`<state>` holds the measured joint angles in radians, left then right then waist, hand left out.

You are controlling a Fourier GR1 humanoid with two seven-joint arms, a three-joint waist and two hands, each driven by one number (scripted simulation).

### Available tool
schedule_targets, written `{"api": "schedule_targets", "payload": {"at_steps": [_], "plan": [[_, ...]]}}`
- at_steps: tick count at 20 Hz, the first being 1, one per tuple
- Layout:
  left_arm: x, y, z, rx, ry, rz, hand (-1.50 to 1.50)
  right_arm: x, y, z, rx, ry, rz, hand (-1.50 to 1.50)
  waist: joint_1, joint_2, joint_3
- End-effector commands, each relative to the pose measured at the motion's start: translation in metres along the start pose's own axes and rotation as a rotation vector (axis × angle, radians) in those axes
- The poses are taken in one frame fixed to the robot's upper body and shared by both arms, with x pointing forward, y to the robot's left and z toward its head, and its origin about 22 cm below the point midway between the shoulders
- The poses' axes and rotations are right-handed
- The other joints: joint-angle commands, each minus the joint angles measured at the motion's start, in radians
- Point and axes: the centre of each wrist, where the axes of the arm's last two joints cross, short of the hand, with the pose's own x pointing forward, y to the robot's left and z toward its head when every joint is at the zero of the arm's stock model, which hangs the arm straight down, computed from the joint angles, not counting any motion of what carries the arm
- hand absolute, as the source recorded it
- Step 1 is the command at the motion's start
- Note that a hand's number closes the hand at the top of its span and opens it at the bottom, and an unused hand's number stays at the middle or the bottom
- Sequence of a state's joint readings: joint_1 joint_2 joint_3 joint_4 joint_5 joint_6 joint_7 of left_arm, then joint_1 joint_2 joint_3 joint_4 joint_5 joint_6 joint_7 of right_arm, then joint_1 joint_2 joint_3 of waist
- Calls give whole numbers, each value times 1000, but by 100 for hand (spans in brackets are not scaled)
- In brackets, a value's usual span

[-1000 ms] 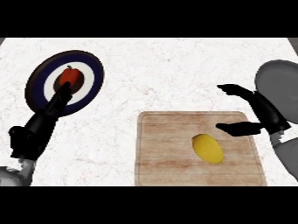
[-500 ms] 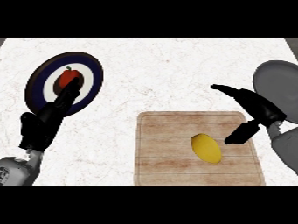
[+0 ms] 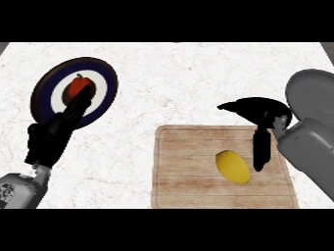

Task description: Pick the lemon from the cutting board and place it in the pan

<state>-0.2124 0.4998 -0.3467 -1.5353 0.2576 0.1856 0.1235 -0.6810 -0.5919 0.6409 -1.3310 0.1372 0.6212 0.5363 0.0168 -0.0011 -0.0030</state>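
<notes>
A lemon lies on a cutting board, just to the left of the robot's right hand and slightly nearer the robot than the palm. The hand hangs open — thumb pointing straight down beside the fruit, fingers reaching away to the left — and holds nothing. The lemon's long axis runs roughly from the far edge of the board toward the near edge, tilted a little, about parallel to that thumb (whether it touches the fruit cannot be told). This hand is far nearer the lemon than the other. The pan, smooth, grey and round, sits just behind and to the right of the hand. The lemon is a smooth yellow oval; the board is pale, streaked wood on a white marbled counter. The left hand rests open well away on the left, fingers reaching over a round blue-and-white ringed plate with a red fruit
</notes>
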Motion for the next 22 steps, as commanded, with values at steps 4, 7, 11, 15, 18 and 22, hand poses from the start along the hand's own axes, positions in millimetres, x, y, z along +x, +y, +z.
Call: {"api": "schedule_targets", "payload": {"at_steps": [4, 7, 11, 15, 18, 22], "plan": [[9, 11, -6, 7, 0, -3, 0, 64, -16, -7, 203, 69, 121, -150, -12, -1, 2], [-13, -1, 5, 19, 8, 10, 0, 72, 1, -2, 202, 101, 130, -150, -17, -2, 2], [-2, 5, 13, 10, 9, -6, 0, 71, 12, 2, 159, 163, 180, -150, -15, -4, 2], [-16, -3, -2, 8, 11, 5, 0, 74, 11, 1, 176, 185, 219, -150, -23, 0, 2], [-2, -10, 9, 7, 0, -1, 0, 75, 31, 0, 172, 183, 191, -150, -17, -2, 3], [10, 7, 9, 11, -9, 10, 0, 66, 36, -4, 167, 194, 212, -150, -14, 0, 3]]}}
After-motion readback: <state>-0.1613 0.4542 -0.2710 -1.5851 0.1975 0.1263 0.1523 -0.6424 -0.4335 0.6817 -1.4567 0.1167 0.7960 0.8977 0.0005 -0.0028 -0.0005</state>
